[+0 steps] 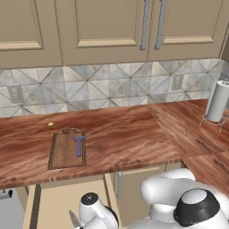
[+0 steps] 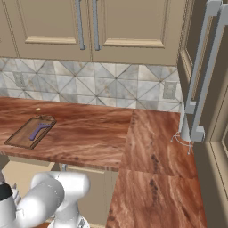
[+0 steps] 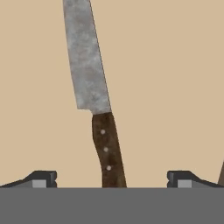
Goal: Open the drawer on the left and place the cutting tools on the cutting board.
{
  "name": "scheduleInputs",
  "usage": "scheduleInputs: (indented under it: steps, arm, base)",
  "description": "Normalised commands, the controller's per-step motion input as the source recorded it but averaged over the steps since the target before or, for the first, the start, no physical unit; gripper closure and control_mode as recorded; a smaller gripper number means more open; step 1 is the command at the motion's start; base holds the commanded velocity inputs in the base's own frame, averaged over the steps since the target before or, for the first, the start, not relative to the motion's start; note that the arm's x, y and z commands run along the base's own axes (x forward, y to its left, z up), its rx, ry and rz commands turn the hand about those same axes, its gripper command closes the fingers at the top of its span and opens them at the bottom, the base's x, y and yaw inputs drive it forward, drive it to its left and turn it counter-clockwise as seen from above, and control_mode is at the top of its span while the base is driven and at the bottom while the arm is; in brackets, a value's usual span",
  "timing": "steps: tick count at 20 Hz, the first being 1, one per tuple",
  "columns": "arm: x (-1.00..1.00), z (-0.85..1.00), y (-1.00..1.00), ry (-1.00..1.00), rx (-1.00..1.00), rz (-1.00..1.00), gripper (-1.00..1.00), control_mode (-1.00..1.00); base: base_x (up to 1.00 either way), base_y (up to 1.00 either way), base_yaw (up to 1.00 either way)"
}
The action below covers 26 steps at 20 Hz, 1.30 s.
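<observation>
Beige cabinet fronts and a reddish-brown wooden table frame what you are working over. Nearest to you, the wide beige drawer with a plain beige interior stands pulled out below the table's front edge, and your arm reaches down into it. In the hand view, you look straight onto the slim kitchen knife with a grey steel blade and dark riveted handle, which lies flat on the drawer floor; its handle points toward the gripper and its blade runs away from it. Your jaws stand wide apart, one fingertip on each side of the handle, clear of it and grasping nothing. From the left base view you can see the tip of the blade beside the arm's wrist inside the drawer.

Farther back, on the table, the flat rectangular dark-brown wooden cutting board lies near the front edge, its small handle tab toward the wall. The small purple Y-shaped peeler rests on it, on its right half. Beyond that, a white paper-towel roll on a wire stand stands upright on the right wing of the table, before the grey diamond-tiled wall.
</observation>
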Motion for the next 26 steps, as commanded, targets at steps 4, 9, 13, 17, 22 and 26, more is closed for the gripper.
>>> scheduleInputs:
  steps: [4,9,13,17,22,26]
  arm:
    - [0.0,-0.21,0.0,0.0,0.0,0.0,-1.0,-1.0]
    - [0.02,-0.24,0.02,0.0,0.0,0.0,-1.0,-1.0]
    - [0.0,-0.26,0.06,0.0,0.0,0.0,-1.0,-1.0]
    - [0.0,-0.26,0.06,0.0,0.0,0.0,-1.0,-1.0]
    - [0.02,-0.25,0.12,0.0,0.0,0.0,-1.0,-1.0]
    - [0.01,0.0,0.02,0.0,0.0,0.0,1.0,-1.0]
  base:
    - [0.0,0.0,0.0]
    - [0.0,0.0,0.0]
    - [0.0,0.0,0.0]
    - [0.0,0.0,0.0]
    - [0.0,0.0,0.0]
    - [0.0,0.0,0.0]
